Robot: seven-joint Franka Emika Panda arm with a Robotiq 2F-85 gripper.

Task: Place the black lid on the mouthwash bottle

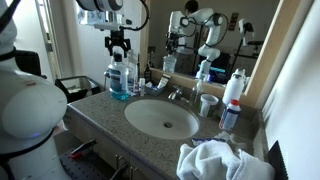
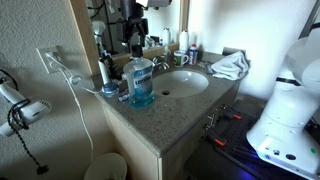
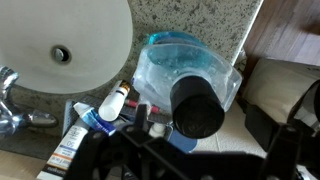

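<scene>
The mouthwash bottle (image 1: 120, 80) is clear with blue liquid and stands on the counter left of the sink; it also shows in the other exterior view (image 2: 141, 85) and from above in the wrist view (image 3: 185, 62). The black lid (image 3: 197, 104) sits at the top of the bottle's neck, and I cannot tell whether it is screwed on. My gripper (image 1: 120, 50) hangs straight above the bottle, also seen in an exterior view (image 2: 134, 40). In the wrist view its dark fingers (image 3: 204, 133) stand apart on either side of the lid, not touching it.
The white sink (image 1: 160, 118) is set in the granite counter (image 1: 100, 115). Toothpaste tubes and small items (image 3: 100, 110) lie beside the bottle. A white bottle with a red top (image 1: 233, 92), a cup (image 1: 208, 103) and a white towel (image 1: 220, 160) are on the sink's other side. A mirror stands behind.
</scene>
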